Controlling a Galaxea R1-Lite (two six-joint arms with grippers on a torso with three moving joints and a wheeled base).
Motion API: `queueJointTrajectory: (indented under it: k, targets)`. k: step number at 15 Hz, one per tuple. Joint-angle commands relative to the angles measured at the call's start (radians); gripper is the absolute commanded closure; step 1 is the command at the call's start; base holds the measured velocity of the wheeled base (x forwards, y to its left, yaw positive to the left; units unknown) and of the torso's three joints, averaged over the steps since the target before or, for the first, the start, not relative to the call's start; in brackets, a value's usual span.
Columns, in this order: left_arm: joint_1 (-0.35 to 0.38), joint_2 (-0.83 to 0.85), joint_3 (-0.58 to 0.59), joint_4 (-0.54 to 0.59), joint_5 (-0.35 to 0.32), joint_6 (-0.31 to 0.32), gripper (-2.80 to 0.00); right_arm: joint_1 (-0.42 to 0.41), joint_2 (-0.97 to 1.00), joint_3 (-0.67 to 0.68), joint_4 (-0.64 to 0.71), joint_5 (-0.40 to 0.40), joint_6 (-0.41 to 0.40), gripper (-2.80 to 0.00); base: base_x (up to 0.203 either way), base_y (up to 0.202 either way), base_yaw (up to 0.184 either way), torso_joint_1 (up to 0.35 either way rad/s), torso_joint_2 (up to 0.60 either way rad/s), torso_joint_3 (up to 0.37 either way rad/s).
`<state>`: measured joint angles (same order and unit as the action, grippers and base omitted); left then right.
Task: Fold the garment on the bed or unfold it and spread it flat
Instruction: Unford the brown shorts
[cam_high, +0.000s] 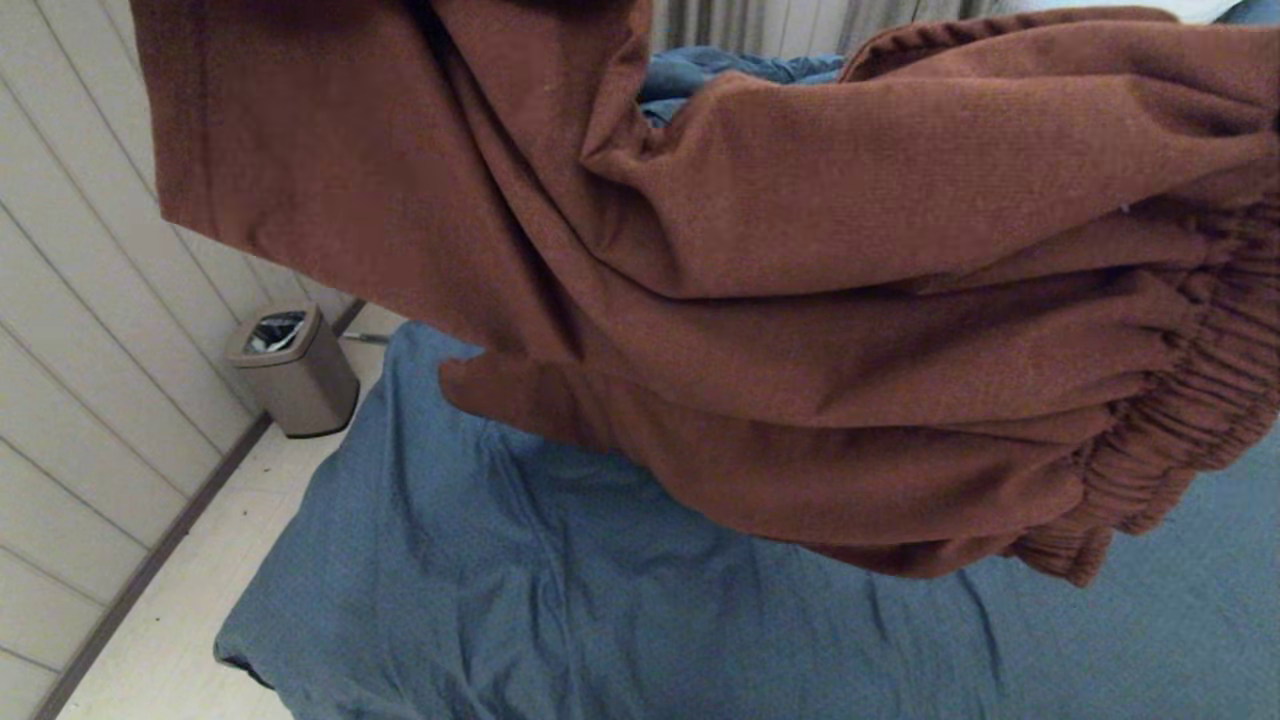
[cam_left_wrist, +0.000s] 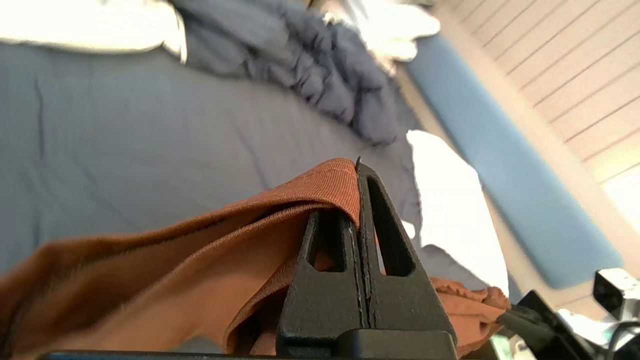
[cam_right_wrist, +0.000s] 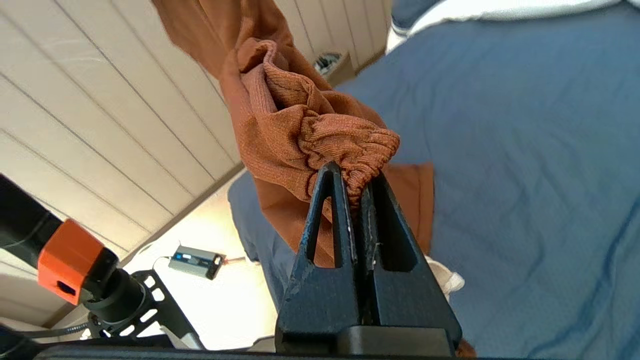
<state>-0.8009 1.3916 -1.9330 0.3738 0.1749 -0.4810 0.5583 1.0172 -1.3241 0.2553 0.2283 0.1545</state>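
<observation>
- Waste bin (cam_high: 293, 370): stands on the floor at the 9 o'clock side of the head view, against the panelled wall and apart from the bed (cam_high: 520, 600). It plays no part in the task.
- Left tool (cam_left_wrist: 358, 172): pressed together on a hemmed edge of the garment (cam_high: 760, 290), pinching the fold right at the fingertips. I judge this to be a leg hem, held so that the far end of the shorts can be pulled away from the waist.
- Garment: lifted clear of the bed and hanging between my two tools, so close under the head camera that it fills the view from 10 o'clock to 3 o'clock. It sags in deep folds, so it is not yet drawn taut. No print or drawstring shows on this side.
- Bed: slate-blue sheet, wrinkled, lying below the garment from 6 o'clock to 4 o'clock. The left wrist view shows the bunched duvet (cam_left_wrist: 325, 75) and a white pillow (cam_left_wrist: 450, 210) farther off.
- Right tool (cam_right_wrist: 356, 182): pressed together on the gathered elastic waistband (cam_right_wrist: 350, 145), which bunches over the fingertips. Gripping the thick band gives a secure hold for spreading.
- Judgement: the step in hand is the airborne stretch before laying the shorts flat on the sheet.
</observation>
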Motion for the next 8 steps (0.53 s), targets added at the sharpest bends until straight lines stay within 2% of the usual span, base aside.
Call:
queueJointTrajectory:
  k: [1,4,8]
  targets:
    - [-0.004,-0.029,0.0,-0.003,0.002,-0.001,0.0,0.005,-0.003,-0.015,0.001,0.003,0.0,0.0,0.0,0.0,0.0,0.0,0.0,0.0]
    - [-0.006,-0.05,0.0,-0.004,-0.004,-0.001,0.0,0.044,-0.011,-0.038,0.002,0.003,-0.002,0.0,0.0,0.0,0.0,0.0,0.0,0.0]
    - [-0.061,-0.078,0.0,-0.001,-0.002,0.022,0.0,0.057,-0.014,-0.041,0.002,0.002,0.004,0.0,0.0,0.0,0.0,0.0,0.0,0.0]
